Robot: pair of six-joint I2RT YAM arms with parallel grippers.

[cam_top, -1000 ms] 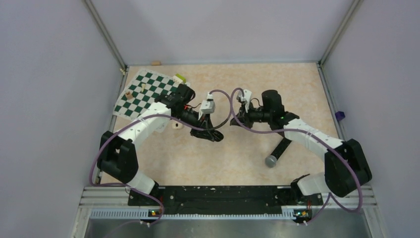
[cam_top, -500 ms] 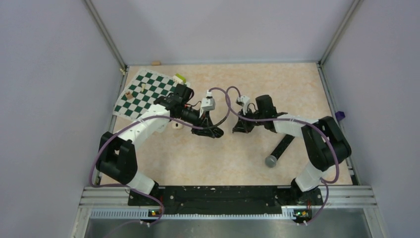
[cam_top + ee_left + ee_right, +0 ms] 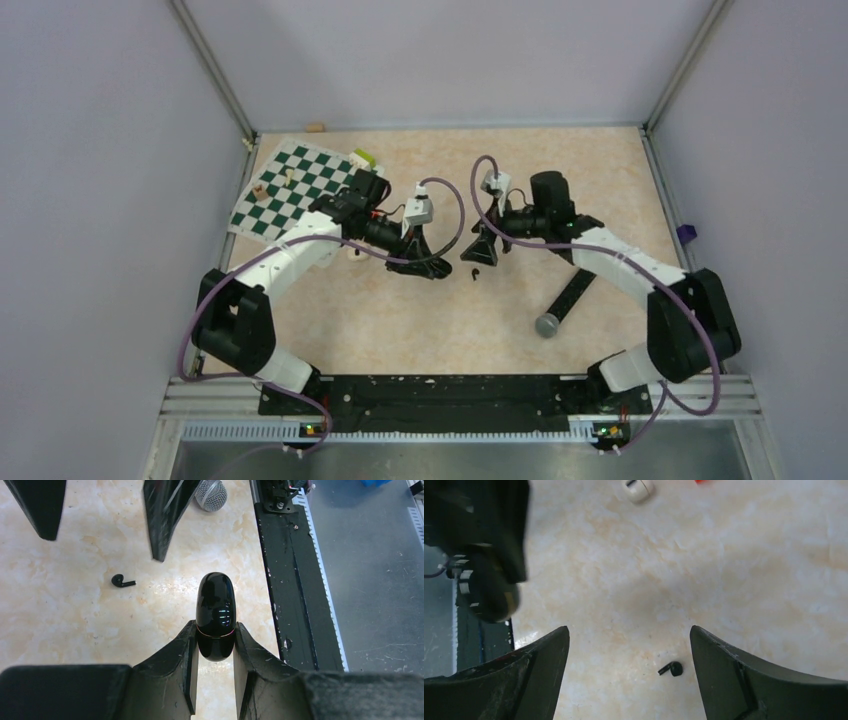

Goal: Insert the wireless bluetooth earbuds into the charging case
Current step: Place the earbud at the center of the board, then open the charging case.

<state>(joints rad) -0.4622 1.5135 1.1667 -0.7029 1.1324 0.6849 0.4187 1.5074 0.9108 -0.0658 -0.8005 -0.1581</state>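
Observation:
The charging case (image 3: 215,612) is a glossy black pill with a thin seam line, and my left gripper (image 3: 215,632) is shut on its lower half, well above the table. In the top view that left gripper (image 3: 428,267) sits mid-table. One black earbud (image 3: 672,669) lies loose on the table well below the fingers of my open right gripper (image 3: 629,632), nearer the right finger and touching neither. That earbud (image 3: 474,272) lies between the two grippers, below my right gripper (image 3: 484,250). From the left wrist, the earbud (image 3: 121,581) lies left of the case.
A black microphone (image 3: 562,305) with a grey head lies right of centre. A green-and-white chessboard mat (image 3: 290,190) with small pieces is at the back left. A cream-white round object (image 3: 639,489) and an orange-red block (image 3: 705,481) lie beyond the earbud.
My right gripper has opened and drawn back a little, and the earbud now lies on the table under it. The left gripper still holds the case in nearly the same place.

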